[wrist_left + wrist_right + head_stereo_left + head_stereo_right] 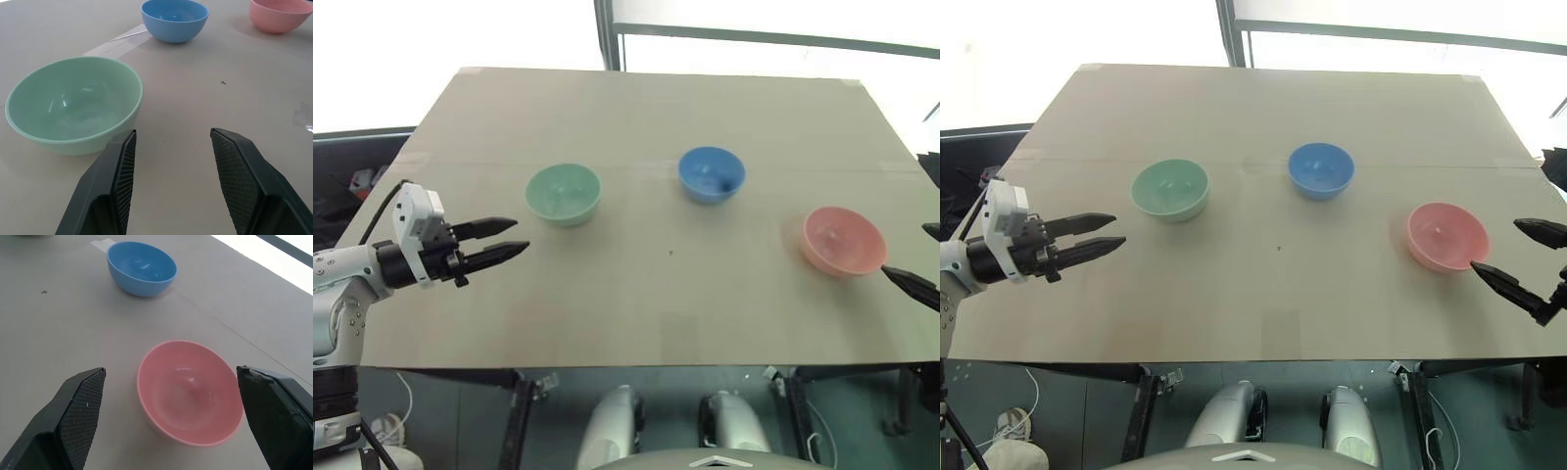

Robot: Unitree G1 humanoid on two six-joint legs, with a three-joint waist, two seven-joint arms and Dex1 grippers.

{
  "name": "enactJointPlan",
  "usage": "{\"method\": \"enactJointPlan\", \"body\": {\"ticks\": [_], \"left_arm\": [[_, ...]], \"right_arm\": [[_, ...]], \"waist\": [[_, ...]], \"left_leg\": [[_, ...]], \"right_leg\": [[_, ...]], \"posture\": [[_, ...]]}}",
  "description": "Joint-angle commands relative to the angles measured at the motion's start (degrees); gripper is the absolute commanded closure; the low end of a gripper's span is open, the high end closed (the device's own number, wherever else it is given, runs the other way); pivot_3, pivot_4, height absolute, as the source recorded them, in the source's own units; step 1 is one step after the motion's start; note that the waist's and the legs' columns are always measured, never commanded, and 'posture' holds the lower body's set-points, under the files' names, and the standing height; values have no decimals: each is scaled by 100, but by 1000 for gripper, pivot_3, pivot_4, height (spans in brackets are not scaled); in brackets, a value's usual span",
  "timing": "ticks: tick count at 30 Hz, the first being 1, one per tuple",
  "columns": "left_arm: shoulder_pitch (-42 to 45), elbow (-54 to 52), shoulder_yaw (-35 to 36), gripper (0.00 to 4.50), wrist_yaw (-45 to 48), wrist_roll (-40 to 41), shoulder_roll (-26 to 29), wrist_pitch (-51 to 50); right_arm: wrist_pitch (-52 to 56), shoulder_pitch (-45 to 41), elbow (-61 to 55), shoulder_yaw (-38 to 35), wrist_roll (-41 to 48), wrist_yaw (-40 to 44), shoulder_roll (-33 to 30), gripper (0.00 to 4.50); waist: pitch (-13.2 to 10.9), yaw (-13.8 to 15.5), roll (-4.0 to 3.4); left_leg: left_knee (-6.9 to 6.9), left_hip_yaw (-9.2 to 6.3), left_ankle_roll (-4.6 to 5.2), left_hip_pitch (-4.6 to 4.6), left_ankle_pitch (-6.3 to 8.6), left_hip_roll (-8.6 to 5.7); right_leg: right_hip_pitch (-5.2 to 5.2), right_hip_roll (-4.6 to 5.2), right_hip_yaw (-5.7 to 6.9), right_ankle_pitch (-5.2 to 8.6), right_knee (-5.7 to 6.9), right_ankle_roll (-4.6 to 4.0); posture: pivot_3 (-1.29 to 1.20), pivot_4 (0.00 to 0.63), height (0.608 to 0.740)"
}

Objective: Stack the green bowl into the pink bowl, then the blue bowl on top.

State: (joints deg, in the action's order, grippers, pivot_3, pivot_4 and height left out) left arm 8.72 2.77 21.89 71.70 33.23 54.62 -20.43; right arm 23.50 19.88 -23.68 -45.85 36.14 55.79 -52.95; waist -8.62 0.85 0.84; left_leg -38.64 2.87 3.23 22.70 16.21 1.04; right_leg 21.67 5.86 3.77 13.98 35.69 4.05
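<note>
Green bowl [564, 193]: it stands upright on the table [636, 117], mouth up, empty. It is round, so it has no long axis; only the vertical axis matters.
Place: the green bowl is the landmark. The blue bowl [712, 173] is to its right and a little farther from the robot; the pink bowl [843, 240] is well apart to the right and nearer to the robot. All three are separate and nothing is stacked yet.
Left gripper [516, 239]: it is just beside the green bowl on the left-near side, not touching. The fingers are partly open and hold nothing.
Right gripper [1508, 257]: it is far to the right of the green bowl, just beside the pink bowl. The fingers are wide open and empty.
Step in hand: I judge it is the approach to take the green bowl.
How to do well: put one finger inside the rim and one outside and pinch the wall. Keep the bowl level while lifting, then lower it centred over the pink bowl.
Risk: the smooth, light bowl may slide if it is pushed before the fingers close.
</note>
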Motion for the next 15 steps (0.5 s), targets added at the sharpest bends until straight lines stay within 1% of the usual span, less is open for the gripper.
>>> {"method": "enactJointPlan", "body": {"ticks": [1, 4, 7, 10, 15], "left_arm": [[75, -422, 136, 1956, -75, 182, -14, -4], [305, -737, 8, 1956, -346, 273, -326, 23], [410, -831, -79, 1956, -344, 273, -476, 68], [456, -939, -236, 1956, -263, 261, -562, 128], [575, -1291, -579, 1956, -189, 373, -820, 144]], "right_arm": [[260, -306, -241, 167, 164, -250, -75, 0], [806, -804, -606, 792, 307, -848, -42, 0], [1299, -1013, -992, 1385, -60, -1383, -217, 0], [1945, -1457, -1159, 1923, 100, -1858, -180, 0], [2260, -2010, -1008, 3110, -864, -2538, -281, 0]], "waist": [[0, -1, 0], [2, -9, 5], [3, -2, 2], [2, -1, 3], [3, 8, 8]], "left_leg": [[0, 0, 0, 0, 0, 0], [-5, 1, 0, -2, 0, 1], [-5, -2, -1, -2, 0, 1], [-3, 0, -1, 6, 0, -3], [-9, -2, 0, 8, -1, -6]], "right_leg": [[0, 0, 0, 0, 0, 0], [-1, 3, -2, -1, 5, 1], [0, 3, -1, 0, 10, -1], [5, 3, 0, 0, 4, -1], [4, 3, 2, -1, 5, 0]], "posture": [[0, 150, 740], [0, 150, 740], [0, 150, 740], [0, 150, 740], [0, 150, 740]]}}
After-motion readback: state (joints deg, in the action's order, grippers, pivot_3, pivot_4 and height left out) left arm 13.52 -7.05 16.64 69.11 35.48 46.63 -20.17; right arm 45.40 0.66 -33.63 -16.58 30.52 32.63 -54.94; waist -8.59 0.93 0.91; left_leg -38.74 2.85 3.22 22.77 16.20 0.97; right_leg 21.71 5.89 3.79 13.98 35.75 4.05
